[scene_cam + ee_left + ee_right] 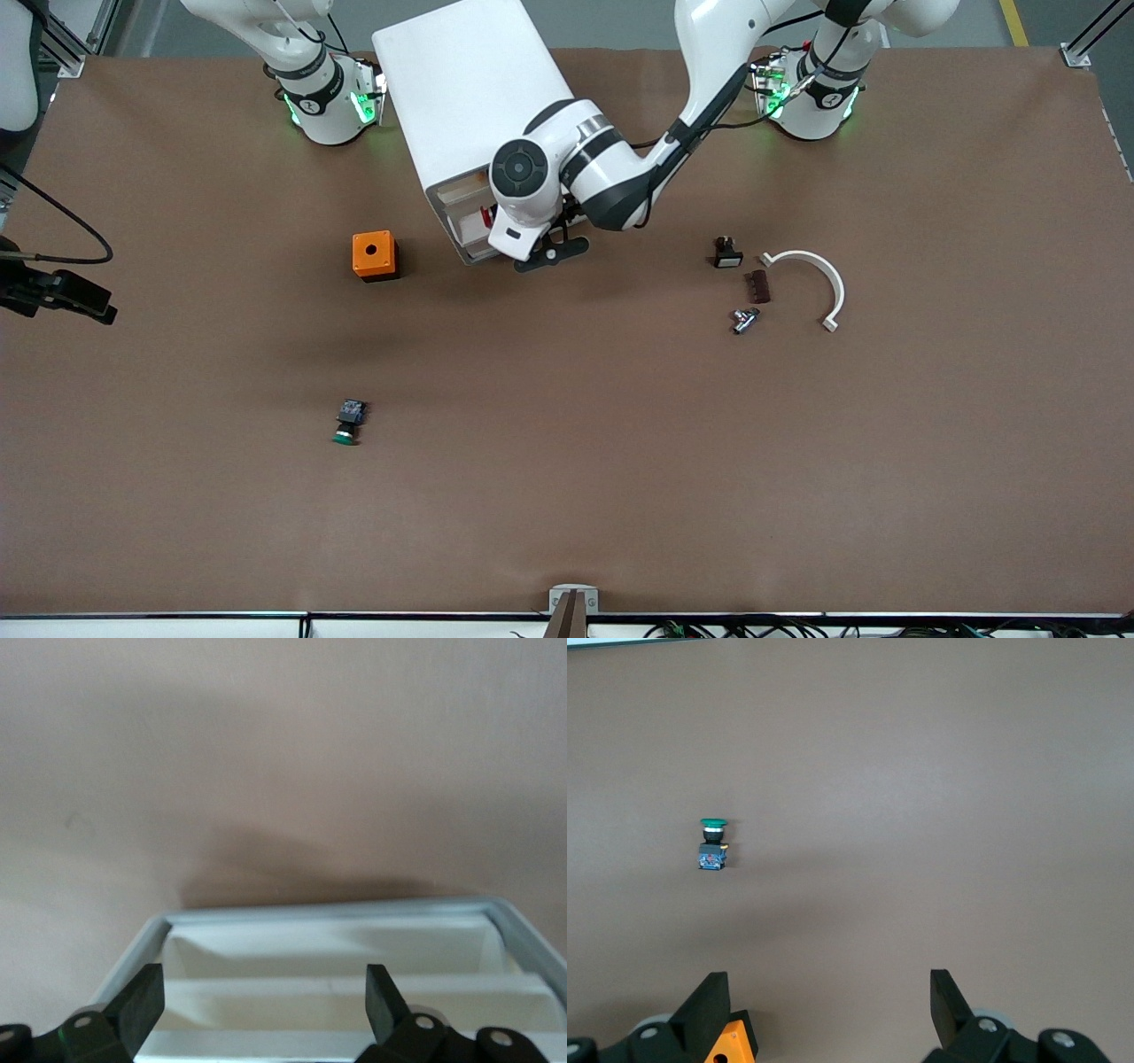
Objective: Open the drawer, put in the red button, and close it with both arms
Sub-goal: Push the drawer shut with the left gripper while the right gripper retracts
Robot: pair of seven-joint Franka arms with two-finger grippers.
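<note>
So your left gripper (266,1001) hangs wide open and empty over the pulled-out drawer (337,943) with the red button (486,215) inside (right gripper (830,1010) also spread, holding nothing).

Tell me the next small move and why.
Probably press the open left gripper against the drawer front to start closing it: the drawer stands open with something red, likely the red button, inside. The right gripper, open, hangs high above the table.
</note>
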